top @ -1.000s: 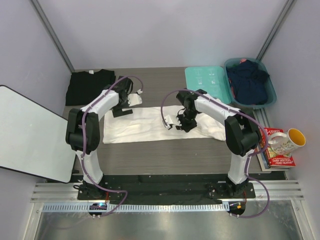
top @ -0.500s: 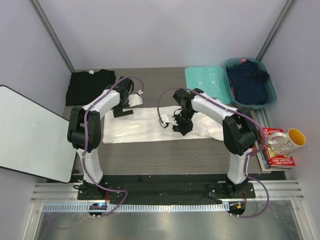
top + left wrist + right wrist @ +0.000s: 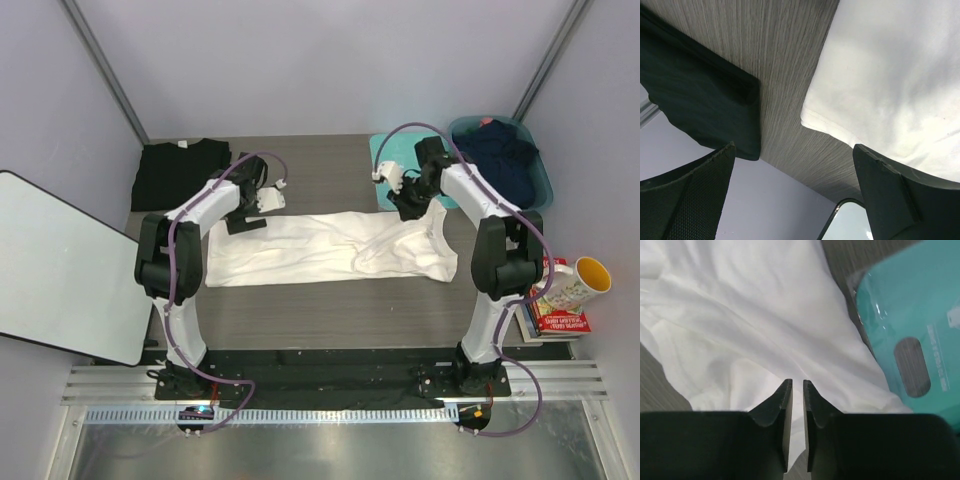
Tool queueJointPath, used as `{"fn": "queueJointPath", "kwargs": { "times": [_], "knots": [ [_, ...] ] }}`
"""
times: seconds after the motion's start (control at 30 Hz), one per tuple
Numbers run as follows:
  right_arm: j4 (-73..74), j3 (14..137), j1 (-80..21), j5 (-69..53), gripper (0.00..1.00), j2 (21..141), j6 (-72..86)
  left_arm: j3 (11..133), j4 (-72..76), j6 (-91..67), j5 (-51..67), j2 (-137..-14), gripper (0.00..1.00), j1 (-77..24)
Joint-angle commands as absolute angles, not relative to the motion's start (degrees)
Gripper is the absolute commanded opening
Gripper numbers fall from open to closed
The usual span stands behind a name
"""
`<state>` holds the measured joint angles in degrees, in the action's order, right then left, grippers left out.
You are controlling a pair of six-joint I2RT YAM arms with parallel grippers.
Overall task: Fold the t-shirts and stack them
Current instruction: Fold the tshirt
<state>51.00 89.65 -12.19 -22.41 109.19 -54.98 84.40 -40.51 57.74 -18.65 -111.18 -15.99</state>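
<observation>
Judging by how things lie, the job is about half done. The black t-shirt sits folded at the counter's far left corner, while the white t-shirt lies as a long strip across the middle, smooth on the left, rumpled toward the right, not yet stacked. The left claw hangs wide open by its far left corner. The right claw, beside the teal board, is nearly closed; it pinches no cloth.
</observation>
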Motion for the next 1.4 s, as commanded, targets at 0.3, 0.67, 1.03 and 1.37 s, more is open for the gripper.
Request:
{"fn": "queueJointPath", "kwargs": {
  "times": [0.3, 0.67, 1.03, 1.37],
  "knots": [
    [44.6, 94.7, -6.4, -17.7, 0.01, 116.3, -52.4, 87.0, -38.9, 62.4, -19.2, -117.8, 0.00, -15.2],
    [41.7, 99.7, -1.8, -11.9, 0.01, 122.3, -52.6, 99.1, -44.8, 64.4, -17.8, -126.6, 0.00, -14.6],
    [41.7, 102.5, -0.7, -11.3, 0.01, 126.3, -52.6, 110.7, -61.6, 62.7, -9.9, -127.0, 0.00, -13.7],
    [41.9, 102.9, -0.8, -11.2, 0.01, 127.8, -53.3, 108.3, -68.6, 60.7, -7.6, -125.5, 0.00, -13.4]
  ]
}}
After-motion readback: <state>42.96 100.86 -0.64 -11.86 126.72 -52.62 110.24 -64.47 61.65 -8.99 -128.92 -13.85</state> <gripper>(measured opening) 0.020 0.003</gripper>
